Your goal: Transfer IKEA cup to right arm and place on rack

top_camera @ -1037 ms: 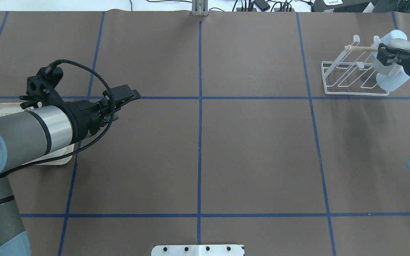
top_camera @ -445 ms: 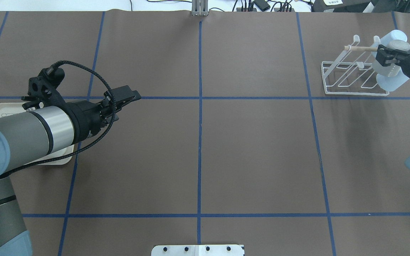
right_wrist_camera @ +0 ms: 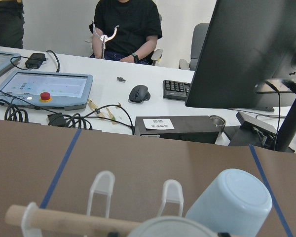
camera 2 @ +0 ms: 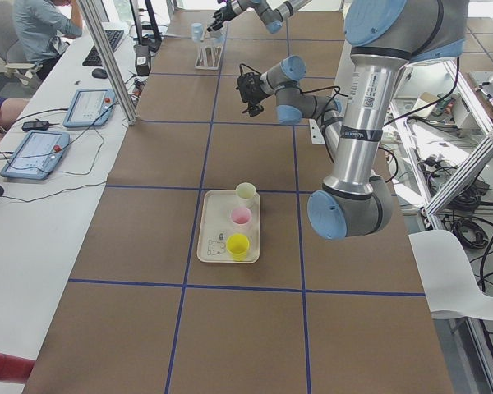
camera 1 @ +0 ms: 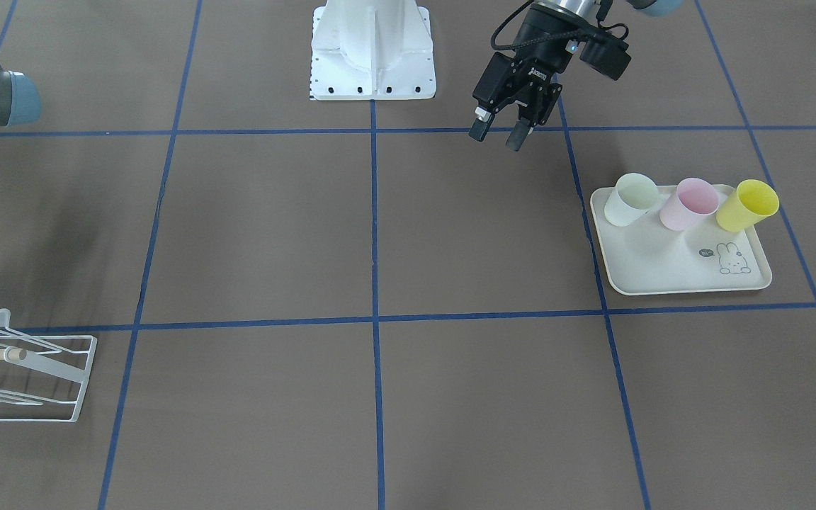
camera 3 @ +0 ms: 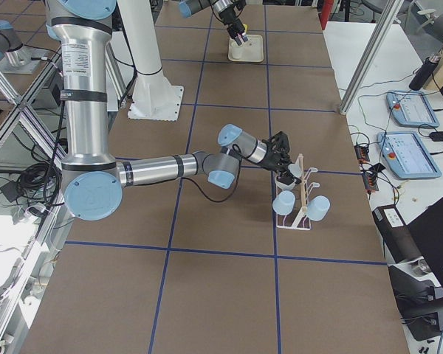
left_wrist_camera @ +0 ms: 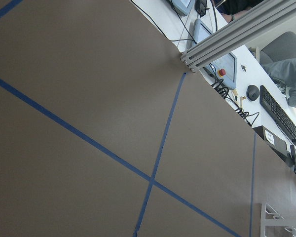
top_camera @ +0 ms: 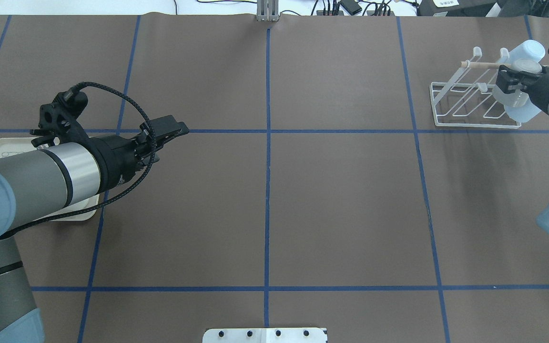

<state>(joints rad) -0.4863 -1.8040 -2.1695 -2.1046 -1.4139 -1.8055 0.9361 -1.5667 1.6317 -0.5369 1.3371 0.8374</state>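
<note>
Your right gripper (top_camera: 513,76) pinches the pale blue cup (top_camera: 526,65) over the rack (top_camera: 474,126), at the table (top_camera: 303,190)'s far right corner. Centre its mouth on a free prong (top_camera: 476,49) and lower slowly. Your left gripper (camera 1: 496,134) has its fingers spread, empty.

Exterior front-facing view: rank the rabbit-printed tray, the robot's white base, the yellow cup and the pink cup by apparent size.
1. rabbit-printed tray, the largest.
2. white base, though the picture's top edge cuts it off.
3. yellow cup and pink cup: these look alike, so I won't rank one over the other.
</note>
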